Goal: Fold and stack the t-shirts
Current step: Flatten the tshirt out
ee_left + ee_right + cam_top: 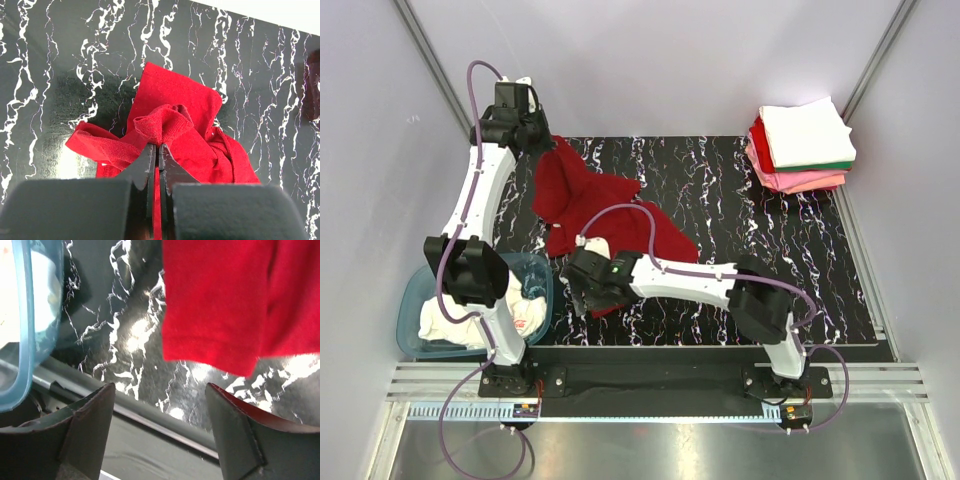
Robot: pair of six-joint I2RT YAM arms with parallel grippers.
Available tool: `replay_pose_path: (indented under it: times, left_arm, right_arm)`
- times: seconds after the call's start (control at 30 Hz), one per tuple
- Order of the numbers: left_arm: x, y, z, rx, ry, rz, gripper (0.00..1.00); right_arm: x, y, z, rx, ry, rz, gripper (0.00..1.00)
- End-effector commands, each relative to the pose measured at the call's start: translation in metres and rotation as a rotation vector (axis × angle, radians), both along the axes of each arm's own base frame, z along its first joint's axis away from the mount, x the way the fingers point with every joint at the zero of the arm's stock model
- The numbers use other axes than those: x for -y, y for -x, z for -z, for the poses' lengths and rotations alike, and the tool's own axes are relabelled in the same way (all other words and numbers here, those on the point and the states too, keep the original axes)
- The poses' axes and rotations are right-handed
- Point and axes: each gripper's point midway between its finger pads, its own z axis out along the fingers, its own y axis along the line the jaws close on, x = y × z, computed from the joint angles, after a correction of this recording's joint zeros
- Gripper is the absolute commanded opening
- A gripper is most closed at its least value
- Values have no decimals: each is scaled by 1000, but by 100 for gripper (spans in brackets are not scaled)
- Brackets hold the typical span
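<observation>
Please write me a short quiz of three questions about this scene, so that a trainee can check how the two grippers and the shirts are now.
1. True or false: the left gripper is shut on a bunched part of the dark red t-shirt.
2. Which colour lies on top of the folded stack at the far right corner? A. pink B. white C. green
3. Fill in: the right gripper is ____ and holds nothing, with the shirt's hem just beyond its fingertips.

Key: 1 true; 2 B; 3 open.
</observation>
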Motion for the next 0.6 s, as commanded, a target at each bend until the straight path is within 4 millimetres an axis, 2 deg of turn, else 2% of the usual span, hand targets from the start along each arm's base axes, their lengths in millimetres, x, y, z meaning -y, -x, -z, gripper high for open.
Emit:
replay_pose_path:
  times: [0.0, 0.3, 0.57]
  left_arm:
    - [0, 0, -27, 89, 21, 21, 0]
    - [-9, 2, -23, 82, 44, 8, 0]
    - [-13, 4, -20, 79, 50, 4, 0]
  right_arm:
    - [-12, -11, 2, 23, 31, -44, 79]
    - [-15, -5, 49, -41, 105, -57, 69]
    - [-20, -10, 70, -35, 147, -70, 65]
